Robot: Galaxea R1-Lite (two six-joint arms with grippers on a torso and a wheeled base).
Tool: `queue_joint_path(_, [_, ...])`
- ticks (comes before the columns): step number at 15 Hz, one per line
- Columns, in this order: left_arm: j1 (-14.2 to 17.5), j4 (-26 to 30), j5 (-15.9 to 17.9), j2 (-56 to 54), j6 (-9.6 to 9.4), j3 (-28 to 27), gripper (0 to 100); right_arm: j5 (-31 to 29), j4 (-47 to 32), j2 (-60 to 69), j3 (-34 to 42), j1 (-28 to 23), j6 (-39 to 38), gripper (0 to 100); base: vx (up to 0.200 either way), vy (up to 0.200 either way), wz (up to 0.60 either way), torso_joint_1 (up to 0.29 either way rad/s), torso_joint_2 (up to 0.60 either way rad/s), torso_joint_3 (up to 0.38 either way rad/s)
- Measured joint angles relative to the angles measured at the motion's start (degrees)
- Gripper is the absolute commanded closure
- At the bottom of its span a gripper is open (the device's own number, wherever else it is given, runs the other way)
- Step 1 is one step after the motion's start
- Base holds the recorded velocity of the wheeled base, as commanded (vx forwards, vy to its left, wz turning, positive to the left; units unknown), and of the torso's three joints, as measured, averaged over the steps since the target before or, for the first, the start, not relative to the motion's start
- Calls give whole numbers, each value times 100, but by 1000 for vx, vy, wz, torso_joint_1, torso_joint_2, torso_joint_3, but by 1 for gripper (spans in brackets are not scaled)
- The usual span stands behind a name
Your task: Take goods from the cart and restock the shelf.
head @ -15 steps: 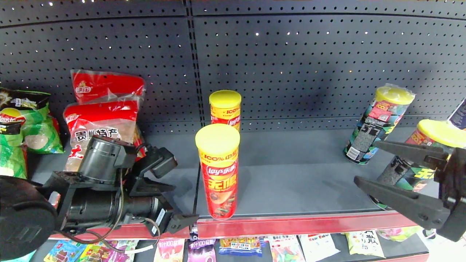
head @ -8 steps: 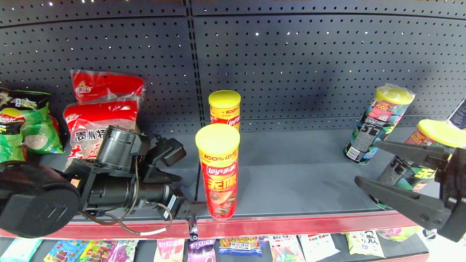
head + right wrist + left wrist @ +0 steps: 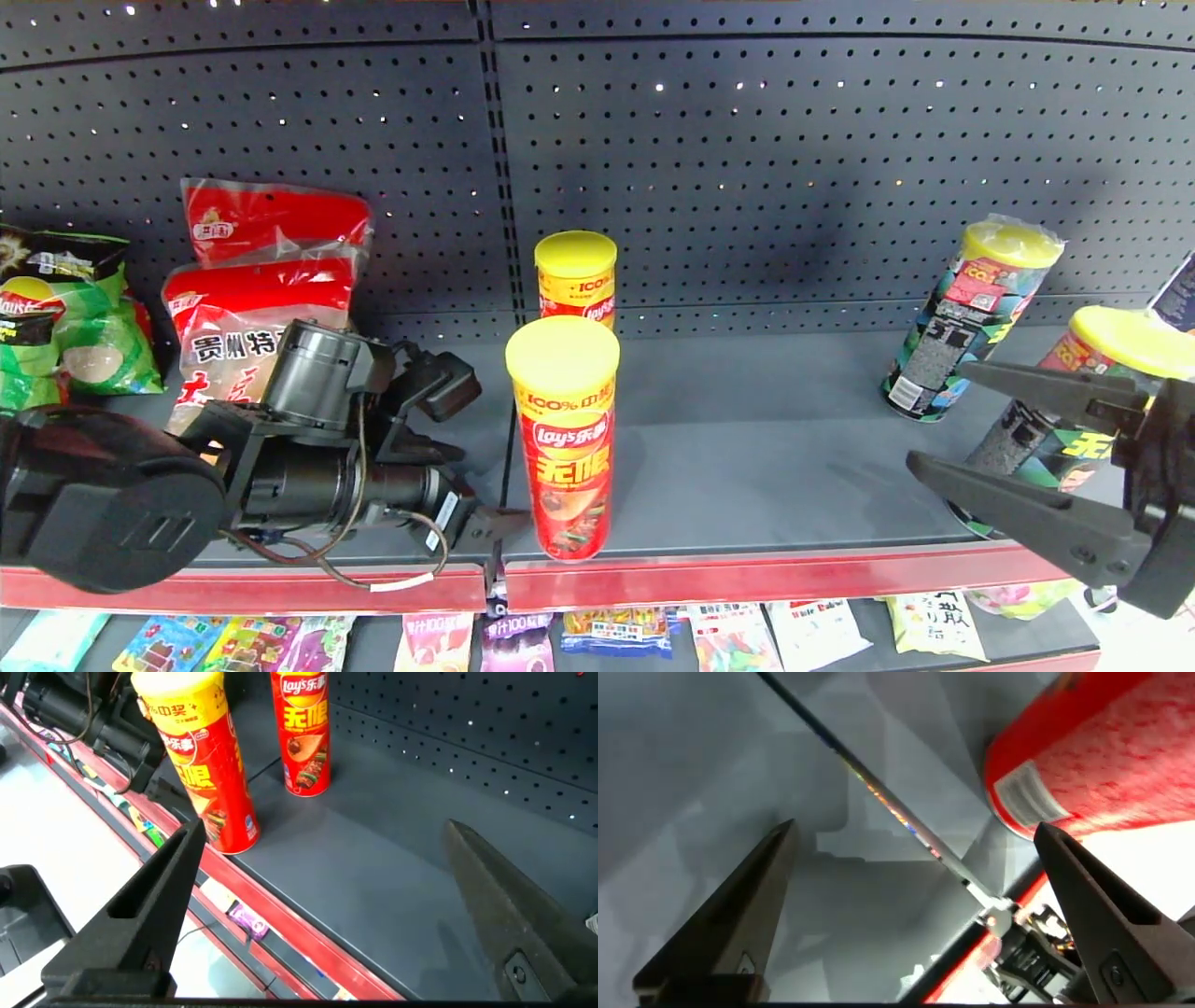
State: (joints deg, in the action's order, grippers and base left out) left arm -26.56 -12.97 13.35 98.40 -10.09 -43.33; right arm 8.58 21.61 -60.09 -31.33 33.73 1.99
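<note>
My left arm [image 3: 308, 485] is black: a grey cylindrical motor [image 3: 317, 373] at its 12 o'clock, a round cap [image 3: 103, 509] at 9 o'clock, and thin dark cables [image 3: 327, 569] with a white tag [image 3: 401, 586] at 5. My right gripper [image 3: 936, 415] has long, tapered, matte-black fingers [image 3: 1018, 523].

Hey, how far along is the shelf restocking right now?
Done: the front red can and rear red can stand upright on the shelf. In hand: nothing; the left end effector is open beside the front can's base, the right end effector open and empty. Left: probably fetching more goods.

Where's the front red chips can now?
Head view: the front red can stands upright at the shelf lip, beside the left tool, the second can behind it.
</note>
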Motion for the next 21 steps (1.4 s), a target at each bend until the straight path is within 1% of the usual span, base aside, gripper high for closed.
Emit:
queue_joint_path(5, [9, -7, -22, 123, 27, -279, 0, 0, -2, 0, 11, 0, -119, 0, 0, 0, 0, 0, 0, 0])
queue_joint_path(10, [13, -5, -24, 187, 35, -334, 0, -2, -2, 2, -1, 2, -121, 0, 0, 0, 0, 0, 0, 0])
queue_joint_path(13, [94, -5, -121, 118, 35, -133, 0, 0, -7, -16, 57, 4, -121, 0, 0, 0, 0, 0, 0, 0])
queue_joint_path(17, [199, 13, -243, -662, 13, 758, 0, 4, -5, -193, 236, 9, -123, 0, 0, 0, 0, 0, 0, 0])
queue_joint_path(18, [212, 26, -350, -974, 11, 937, 0, 4, 2, -258, 291, 9, -119, 0, 0, 0, 0, 0, 0, 0])
queue_joint_path(21, [234, 338, -1125, -2146, 52, 1368, 0, -11, 11, -289, 601, 35, -68, 0, 0, 0, 0, 0, 0, 0])
